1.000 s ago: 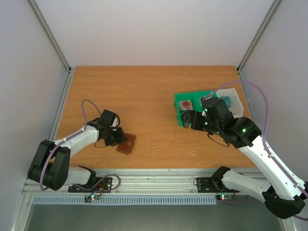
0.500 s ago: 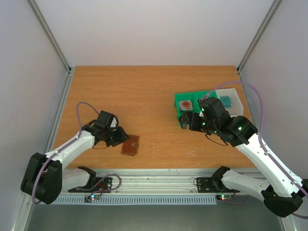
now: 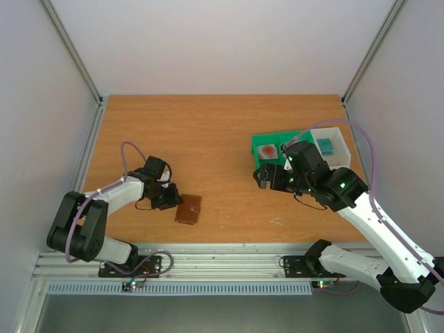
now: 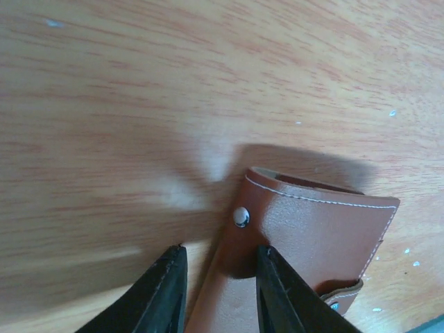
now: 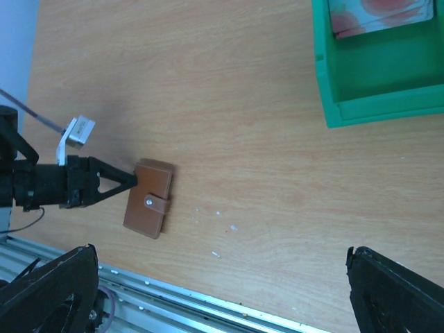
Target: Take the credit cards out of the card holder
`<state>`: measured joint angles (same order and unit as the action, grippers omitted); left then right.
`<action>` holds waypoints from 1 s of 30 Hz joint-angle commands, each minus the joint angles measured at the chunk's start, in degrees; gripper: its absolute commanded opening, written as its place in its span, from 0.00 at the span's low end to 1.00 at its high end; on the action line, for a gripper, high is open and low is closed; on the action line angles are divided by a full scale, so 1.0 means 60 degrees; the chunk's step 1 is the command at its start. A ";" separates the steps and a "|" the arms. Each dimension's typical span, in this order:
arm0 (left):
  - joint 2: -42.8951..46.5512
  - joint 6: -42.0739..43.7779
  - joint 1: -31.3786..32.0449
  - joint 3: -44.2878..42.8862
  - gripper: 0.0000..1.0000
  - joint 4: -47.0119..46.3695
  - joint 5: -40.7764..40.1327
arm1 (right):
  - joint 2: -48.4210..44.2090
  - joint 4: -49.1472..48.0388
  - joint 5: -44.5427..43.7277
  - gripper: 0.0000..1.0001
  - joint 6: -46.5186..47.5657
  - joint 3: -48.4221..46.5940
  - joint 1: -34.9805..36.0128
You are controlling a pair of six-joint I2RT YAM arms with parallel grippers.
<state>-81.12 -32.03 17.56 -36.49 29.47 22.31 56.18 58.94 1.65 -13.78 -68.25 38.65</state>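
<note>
Left gripper point(image 4: 220, 253): jaws part-open, low over the table point(image 3: 208, 132). One end of the card holder point(image 4: 312, 236) lies between the fingertips. Cannot tell whether either finger point(image 4: 166, 291) touches the leather. From the right wrist view the left gripper point(image 5: 118, 184) shows as an open V, tips at the holder's left edge.

Card holder point(image 3: 188, 209): brown leather, folded shut, tab snapped down, flat on the wood near the front edge, left of centre.

Right gripper point(image 5: 220, 253): jaws spread wide, nothing between them, raised over bare wood. In the top view the right gripper point(image 3: 263, 177) hangs at the near-left corner of the green bin point(image 3: 274, 137).

Credit cards point(image 3: 267, 150): a pink card with a red blot lies in the green bin point(image 5: 381, 76). A teal card point(image 3: 325, 145) sits in the white bin point(image 3: 341, 142) just beside it to the right. Both bins are well apart from the holder.
</note>
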 commanded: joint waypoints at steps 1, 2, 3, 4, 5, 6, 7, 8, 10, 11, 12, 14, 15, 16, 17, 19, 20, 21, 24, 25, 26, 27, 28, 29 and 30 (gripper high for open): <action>-0.0447 0.0253 -0.0064 -0.0004 0.27 -0.0857 0.0797 | -0.0030 -0.0439 0.0663 0.97 0.0070 0.0328 0.0076; -0.0490 0.0162 -0.0057 0.0064 0.25 -0.1035 0.0979 | -0.0032 -0.0573 0.0827 0.95 0.0015 0.0441 0.0076; -0.0499 0.0063 -0.0065 0.0195 0.22 -0.1207 0.1158 | -0.0022 -0.0713 0.1035 0.92 -0.0021 0.0576 0.0063; -0.0456 -0.0034 -0.0068 0.0312 0.20 -0.1393 0.1316 | -0.0006 -0.0854 0.1207 0.89 -0.0082 0.0690 0.0065; -0.0389 -0.0244 -0.0059 0.0435 0.17 -0.1611 0.1509 | 0.0029 -0.0971 0.1355 0.83 -0.0137 0.0851 0.0073; -0.0301 -0.0382 -0.0053 0.0573 0.14 -0.1856 0.1689 | 0.0076 -0.1096 0.1452 0.79 -0.0203 0.0974 0.0068; -0.0230 -0.0586 -0.0028 0.0717 0.11 -0.2091 0.1877 | 0.0140 -0.1212 0.1552 0.74 -0.0281 0.1082 0.0064; -0.0161 -0.0757 0.0001 0.0828 0.09 -0.2362 0.2083 | 0.0207 -0.1355 0.1631 0.69 -0.0369 0.1222 0.0067; -0.0119 -0.1208 0.0079 0.0996 0.03 -0.2712 0.2353 | 0.0420 -0.1801 0.1878 0.60 -0.0564 0.1493 0.0089; -0.0118 -0.1319 0.0140 0.1057 0.01 -0.2839 0.2432 | 0.0551 -0.2009 0.2021 0.57 -0.0654 0.1623 0.0118; -0.0116 -0.1487 0.0192 0.1105 0.00 -0.2965 0.2460 | 0.0699 -0.2218 0.2098 0.54 -0.0733 0.1720 0.0169; -0.0075 -0.1745 0.0321 0.1261 0.00 -0.3305 0.2569 | 0.1037 -0.2511 0.2010 0.51 -0.0817 0.1838 0.0386; -0.0066 -0.1860 0.0368 0.1321 0.00 -0.3477 0.2615 | 0.1231 -0.2610 0.1889 0.49 -0.0824 0.1851 0.0507; -0.0049 -0.2027 0.0405 0.1378 0.00 -0.3609 0.2644 | 0.1434 -0.2685 0.1750 0.48 -0.0811 0.1835 0.0654; -0.0030 -0.2135 0.0432 0.1431 0.00 -0.3740 0.2684 | 0.1683 -0.2764 0.1626 0.47 -0.0767 0.1794 0.0809; 0.0010 -0.2319 0.0477 0.1544 0.00 -0.4038 0.2819 | 0.2202 -0.2963 0.1357 0.45 -0.0598 0.1651 0.1153; 0.0021 -0.2384 0.0480 0.1578 0.00 -0.4179 0.2900 | 0.2482 -0.3060 0.1189 0.44 -0.0456 0.1561 0.1350; 0.0032 -0.2464 0.0493 0.1617 0.00 -0.4306 0.2989 | 0.2819 -0.3164 0.1034 0.43 -0.0305 0.1450 0.1550; 0.0053 -0.2580 0.0501 0.1640 0.00 -0.4508 0.3195 | 0.3978 -0.3422 0.0633 0.39 0.0227 0.1075 0.2103; 0.0082 -0.2607 0.0512 0.1654 0.00 -0.4541 0.3235 | 0.4301 -0.3555 0.0571 0.39 0.0429 0.0963 0.2250; 0.0131 -0.2647 0.0515 0.1685 0.00 -0.4569 0.3260 | 0.4579 -0.3709 0.0561 0.38 0.0556 0.0885 0.2362; 0.0188 -0.2671 0.0515 0.1705 0.00 -0.4575 0.3261 | 0.4870 -0.3880 0.0571 0.37 0.0678 0.0809 0.2477; 0.0227 -0.2687 0.0515 0.1727 0.00 -0.4578 0.3258 | 0.5128 -0.4025 0.0592 0.36 0.0772 0.0719 0.2572; 0.0257 -0.2688 0.0515 0.1731 0.00 -0.4576 0.3248 | 0.5408 -0.4173 0.0593 0.36 0.0823 0.0637 0.2660; 0.0274 -0.2681 0.0515 0.1731 0.00 -0.4564 0.3241 | 0.5672 -0.4290 0.0566 0.36 0.0844 0.0549 0.2719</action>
<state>-81.19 -47.11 20.36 -26.83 5.63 40.23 85.97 37.89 7.14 -12.45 -61.93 53.04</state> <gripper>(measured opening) 0.009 0.365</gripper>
